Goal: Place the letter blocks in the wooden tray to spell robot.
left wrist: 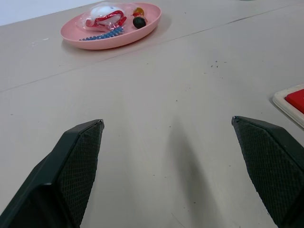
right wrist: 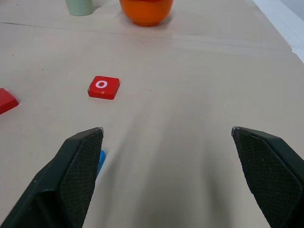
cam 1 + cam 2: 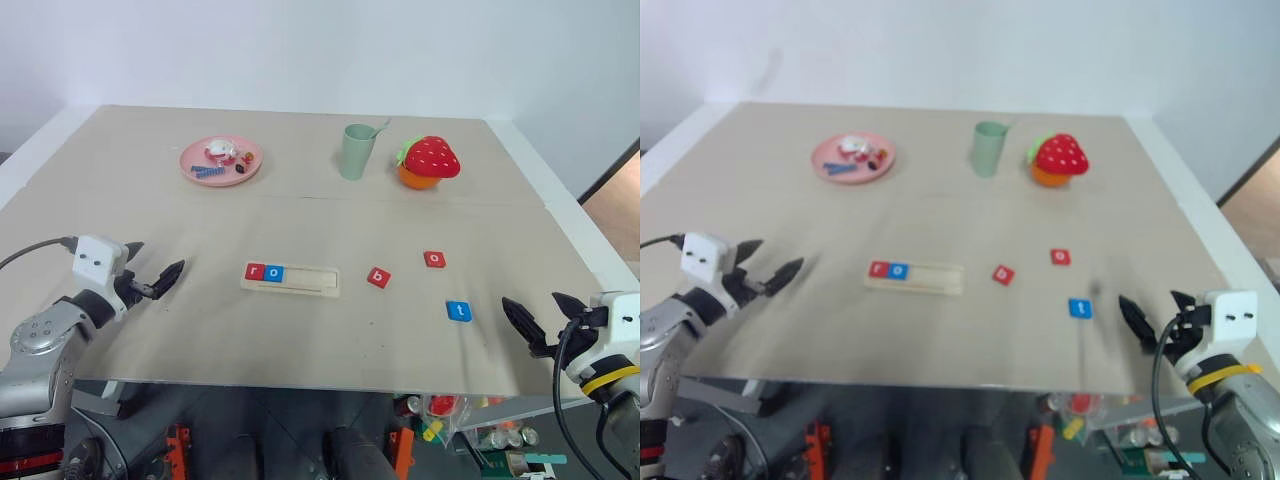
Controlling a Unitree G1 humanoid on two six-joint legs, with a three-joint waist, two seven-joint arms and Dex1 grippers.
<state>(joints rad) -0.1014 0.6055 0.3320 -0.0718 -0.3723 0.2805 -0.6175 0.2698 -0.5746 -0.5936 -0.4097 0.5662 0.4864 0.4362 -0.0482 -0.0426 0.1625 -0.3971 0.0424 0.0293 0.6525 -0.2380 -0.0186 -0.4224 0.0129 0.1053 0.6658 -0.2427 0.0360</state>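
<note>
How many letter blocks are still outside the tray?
3: red b right of the tray, red o farther right, blue t nearest the right gripper.

Two tiles seated in the tray, three loose on the table, both grippers spread and empty.

The wooden tray [image 3: 291, 278] lies near the middle of the table [image 3: 300, 215], with a red r block [image 3: 255, 271] and a blue o block [image 3: 275, 273] touching side by side at its left end. To its right lie a red b block [image 3: 378, 277], a red o block [image 3: 434, 259] and a blue t block [image 3: 458, 311], each apart from the others. At the far side sit a pink plate [image 3: 221, 160], a green cup [image 3: 356, 151] and a strawberry toy [image 3: 430, 160]. The left gripper [image 3: 152, 270] and right gripper [image 3: 545, 318] hover at the near edges, fingers wide apart.
</note>
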